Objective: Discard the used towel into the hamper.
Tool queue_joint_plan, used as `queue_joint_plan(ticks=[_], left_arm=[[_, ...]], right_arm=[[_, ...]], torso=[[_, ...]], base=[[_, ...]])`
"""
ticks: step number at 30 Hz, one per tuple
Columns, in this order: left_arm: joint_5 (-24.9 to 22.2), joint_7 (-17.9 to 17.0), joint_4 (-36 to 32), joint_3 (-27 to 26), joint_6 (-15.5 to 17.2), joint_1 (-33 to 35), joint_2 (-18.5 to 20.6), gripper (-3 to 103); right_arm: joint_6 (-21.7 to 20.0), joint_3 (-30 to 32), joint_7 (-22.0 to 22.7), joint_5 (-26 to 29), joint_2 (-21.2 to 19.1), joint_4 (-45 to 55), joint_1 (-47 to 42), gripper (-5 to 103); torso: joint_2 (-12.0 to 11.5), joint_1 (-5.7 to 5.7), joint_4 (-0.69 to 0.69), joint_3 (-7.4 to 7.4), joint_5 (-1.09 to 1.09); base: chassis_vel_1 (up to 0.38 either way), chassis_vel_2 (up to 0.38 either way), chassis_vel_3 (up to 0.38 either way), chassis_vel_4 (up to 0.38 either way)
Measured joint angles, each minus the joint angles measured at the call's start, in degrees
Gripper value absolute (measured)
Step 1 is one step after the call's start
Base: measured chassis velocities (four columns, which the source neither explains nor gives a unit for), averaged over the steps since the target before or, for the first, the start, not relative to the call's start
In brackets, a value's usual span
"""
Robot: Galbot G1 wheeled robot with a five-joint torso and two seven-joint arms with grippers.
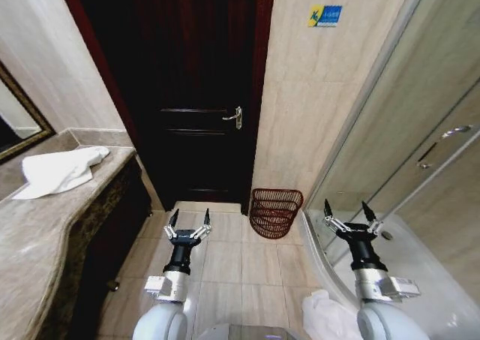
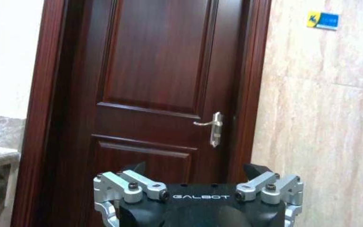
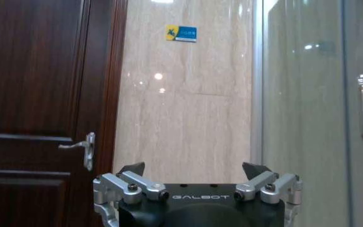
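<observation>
The crumpled white cloth towel (image 1: 61,170) lies on the mottled grey stone counter (image 1: 45,242) to my left, untouched. The round dark red-brown wire hamper (image 1: 274,212) stands on the floor beside the dark wooden door (image 1: 187,92). My left gripper (image 1: 188,227) and right gripper (image 1: 349,215) hover with jaws spread, empty. I judge fetching hasn't begun; next I must reach the towel.

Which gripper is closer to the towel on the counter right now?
Left. The left gripper hangs open over the floor just off the counter's end, where the towel lies. The right gripper, also open, is across the room by the shower glass.
</observation>
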Motion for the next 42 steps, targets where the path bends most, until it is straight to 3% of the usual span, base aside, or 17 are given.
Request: queue_joint_plan(ticks=[14,42], left_arm=[[-2.07,-1.36,-1.63,-2.04,0.89,0.2,-0.01,100],[-1.49,-2.92,-1.95,-2.18,1.01,-0.22,-0.01,100]], right_arm=[[2.08,-1.81,-0.44,0.97,-0.17,-1.33,0.86,100],[3.25,-1.35,-0.72,2.74,-0.53,-0.77,0.5,100]], torso=[[0.02,-0.04,0.01,-0.02,0.02],[0.01,-0.01,0.03,0.0,0.01]], base=[[-0.003,0.023,0.015,-0.006],[0.074,0.073,0.073,0.07]])
